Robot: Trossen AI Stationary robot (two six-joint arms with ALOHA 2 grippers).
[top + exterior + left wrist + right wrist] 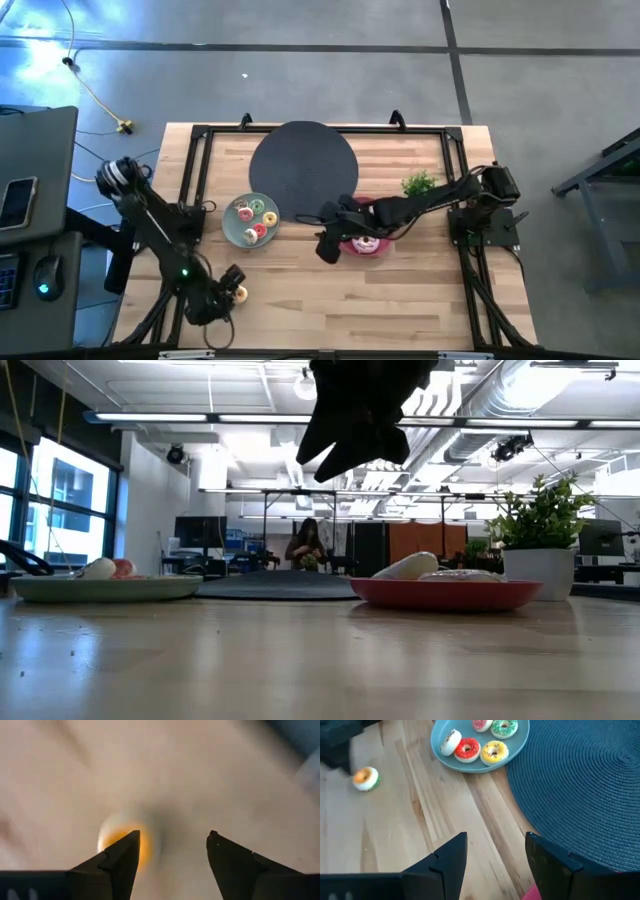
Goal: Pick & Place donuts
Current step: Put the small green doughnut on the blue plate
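Left gripper (232, 296) is seen low over the front left of the wooden surface (400, 290), jaws spread open and empty. An orange-iced donut (240, 293) lies on the surface just beside the fingertips; in the left wrist view it (122, 840) is blurred, sitting near one finger (117, 862), not clamped. From the right wrist view the same donut (366, 778) is seen alone on the wood, apart from the plate.

Further right, a grey-green plate (233, 233) is placed left of centre, just beside a round dark mat (303, 165). Several small donuts are held on it: a white one (452, 742), a red one (467, 749), a yellow one (494, 751), plus a pink (482, 724) and a green (504, 727) cut off by the frame edge. In the low view the plate (100, 590) is seen edge-on at left.

Right gripper (328, 245) is raised above the surface between the two plates, at the near edge of the mat; jaws are parted with nothing between them, as shown in the right wrist view (495, 852). In the low view it (350, 445) hangs well clear of the wood.

A pink plate (378, 250) sits right of centre, partly covered by the right arm, with a pink-iced donut (364, 243) on it. In the low view the pink plate (450, 593) carries a white donut (405, 567); other items there cannot be told apart. A small potted plant (419, 183) stands behind it. A person (307, 546) is seen in the room beyond.
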